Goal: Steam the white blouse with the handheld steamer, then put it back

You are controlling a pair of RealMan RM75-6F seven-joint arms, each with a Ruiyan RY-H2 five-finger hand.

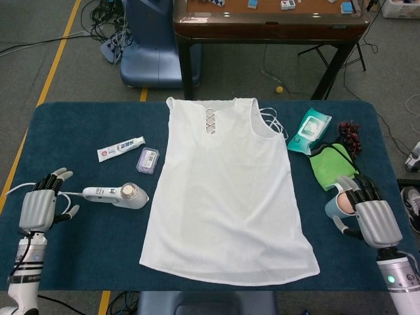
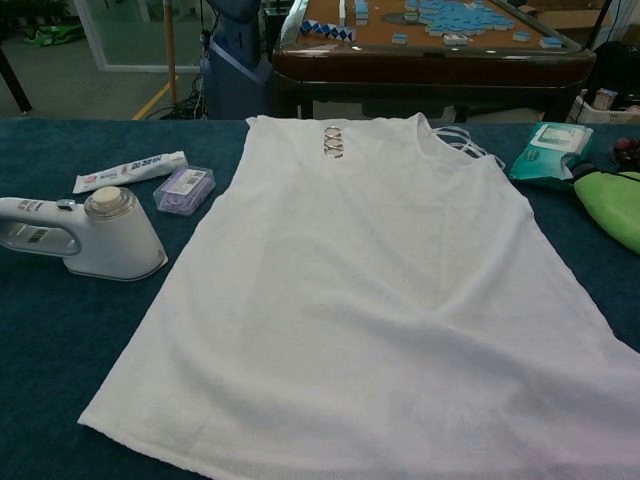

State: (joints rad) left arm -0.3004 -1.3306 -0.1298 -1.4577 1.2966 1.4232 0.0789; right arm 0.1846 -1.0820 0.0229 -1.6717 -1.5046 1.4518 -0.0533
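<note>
The white blouse (image 1: 226,190) lies spread flat on the blue table, neckline to the far side; the chest view shows the blouse (image 2: 370,290) filling the middle. The white handheld steamer (image 1: 119,195) stands on its flat base to the blouse's left, its handle pointing left, and the chest view shows the steamer (image 2: 85,237) with nothing touching it. My left hand (image 1: 41,206) hovers at the table's left edge, well clear of the steamer handle, fingers spread and empty. My right hand (image 1: 374,216) is at the right edge, fingers apart, holding nothing.
A toothpaste tube (image 1: 121,149) and a small purple box (image 1: 147,160) lie behind the steamer. Right of the blouse are a wet-wipes pack (image 1: 310,130), a green cloth (image 1: 333,165), dark grapes (image 1: 349,134) and a small blue cup (image 1: 339,205) beside my right hand. A white cord (image 1: 16,190) trails off left.
</note>
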